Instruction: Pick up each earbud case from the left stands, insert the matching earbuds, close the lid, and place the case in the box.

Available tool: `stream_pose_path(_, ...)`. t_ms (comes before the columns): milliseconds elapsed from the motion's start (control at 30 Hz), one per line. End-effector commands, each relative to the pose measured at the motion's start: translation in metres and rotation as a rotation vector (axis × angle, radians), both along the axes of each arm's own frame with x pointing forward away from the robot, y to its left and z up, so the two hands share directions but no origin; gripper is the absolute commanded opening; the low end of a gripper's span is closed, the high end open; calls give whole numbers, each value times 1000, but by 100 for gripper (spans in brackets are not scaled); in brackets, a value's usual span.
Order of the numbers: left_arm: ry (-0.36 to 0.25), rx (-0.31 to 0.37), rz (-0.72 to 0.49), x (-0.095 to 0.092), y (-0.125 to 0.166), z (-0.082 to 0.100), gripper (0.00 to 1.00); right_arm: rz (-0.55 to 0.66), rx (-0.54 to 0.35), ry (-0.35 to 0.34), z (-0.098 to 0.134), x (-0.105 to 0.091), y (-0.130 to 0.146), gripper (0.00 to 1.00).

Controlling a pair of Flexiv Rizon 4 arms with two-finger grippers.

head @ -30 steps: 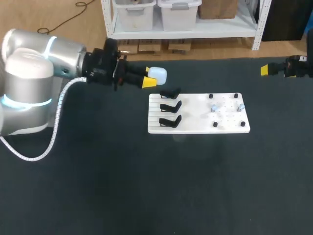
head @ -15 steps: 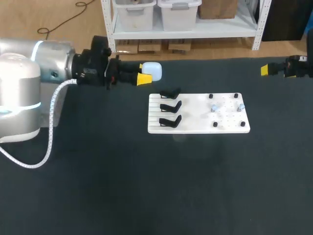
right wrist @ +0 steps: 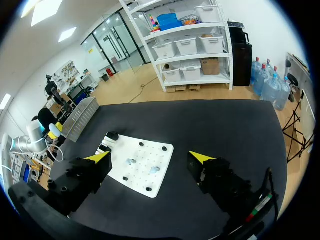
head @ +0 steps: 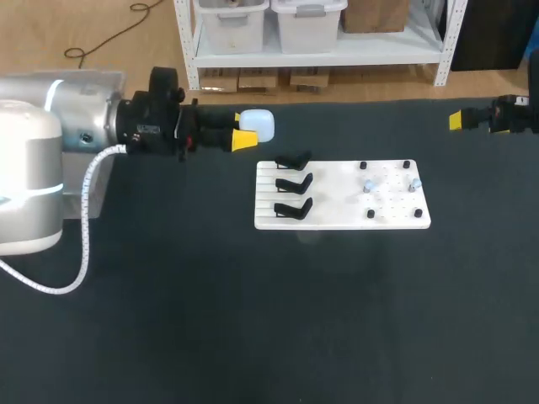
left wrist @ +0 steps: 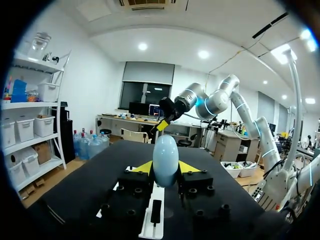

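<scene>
Pale blue is the earbud case [head: 258, 124], and it is pinched between the two yellow tips of the left claw [head: 248, 129]. It is held up over the desk [head: 210, 320], near the far left corner of the white board [head: 337, 217]. Only its smooth round sides are squeezed, so it could be popped out like wet soap if pressed too hard, or dropped if pressed too softly. Its lid looks shut. The lid would have to be opened before anything is put in, and the case could be twisted in the grip while that is done.

Three black stands [head: 294, 182] are seen on the left part of the board, and they could be bumped if the case is carried low. Further right, two tiny earbuds [head: 369, 186] are seen on the board. They are so small that they could be missed, knocked away, or pushed in the wrong way round.

At the far right, the right claw [right wrist: 151, 157] is held spread wide with nothing in it. It is well apart from the earbuds, and the two arms could be knocked together when it is brought in.
</scene>
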State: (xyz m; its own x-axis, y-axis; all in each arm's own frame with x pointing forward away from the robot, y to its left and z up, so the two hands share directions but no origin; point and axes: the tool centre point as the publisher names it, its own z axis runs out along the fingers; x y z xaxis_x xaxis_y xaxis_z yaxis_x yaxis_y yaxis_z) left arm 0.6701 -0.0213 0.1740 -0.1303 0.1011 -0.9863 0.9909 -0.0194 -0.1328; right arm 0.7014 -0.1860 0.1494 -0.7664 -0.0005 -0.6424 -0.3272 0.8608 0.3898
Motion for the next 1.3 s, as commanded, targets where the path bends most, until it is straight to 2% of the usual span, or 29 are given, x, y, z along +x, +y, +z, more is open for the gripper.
stream_pose_path(33, -3, -1, 10, -3, 0, 0, 0, -1, -2, 0, 0, 0, 0, 100)
stream_pose_path(533, -3, -1, 10, -3, 0, 0, 0, -1, -2, 0, 0, 0, 0, 100)
stream_pose_path(667, -11, -24, 42, -7, 3, 1, 0, 12, 9, -1, 4, -1, 3, 100)
stream_pose_path(1033, -9, -9, 24, -13, 4, -1, 0, 112, -36, -4, 22, -34, 41, 100)
stream_pose_path(1300, -20, 0, -15, -12, -4, 0, 0, 127, -45, -4, 36, -58, 67, 100)
